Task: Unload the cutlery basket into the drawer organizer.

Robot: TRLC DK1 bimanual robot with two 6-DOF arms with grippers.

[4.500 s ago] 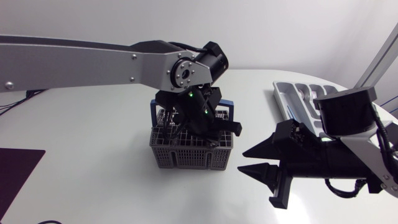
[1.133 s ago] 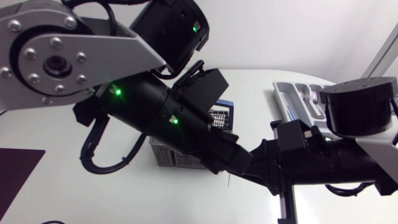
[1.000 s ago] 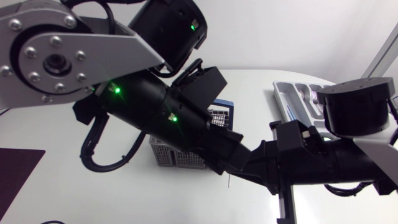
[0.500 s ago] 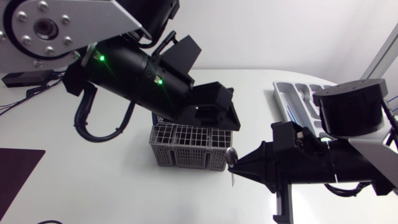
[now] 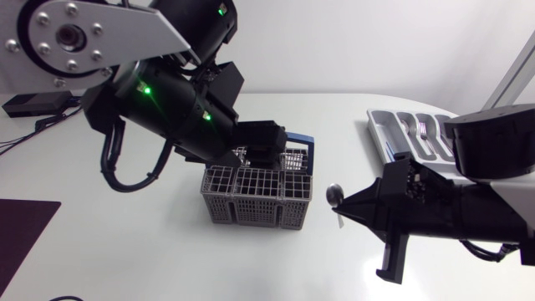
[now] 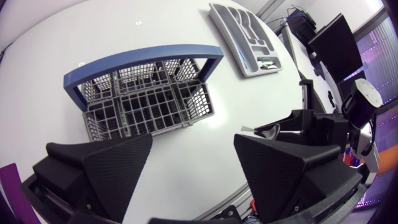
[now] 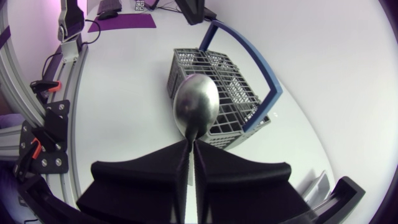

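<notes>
Black and spread wide, the left hand [image 6: 194, 155] hovers empty over the grey cutlery basket [image 5: 251, 209] on the bench [image 5: 125, 242]. The basket's cells look largely bare. Just beside it, the right hand [image 7: 189, 142] pinches a steel spoon [image 5: 334, 195] by its handle, bowl raised. The drawer organizer [image 5: 374, 125], far right, holds some cutlery; this spoon is not yet delivered.

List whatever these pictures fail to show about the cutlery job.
- Spoon handle: right wrist view, buried inside the shut right tool.
- Basket rear cells: head view, covered by the left arm.
- Drawer organizer near end: head view, behind the right arm; contents too small.
- Left tool: head view, mostly hidden by its own arm.
</notes>
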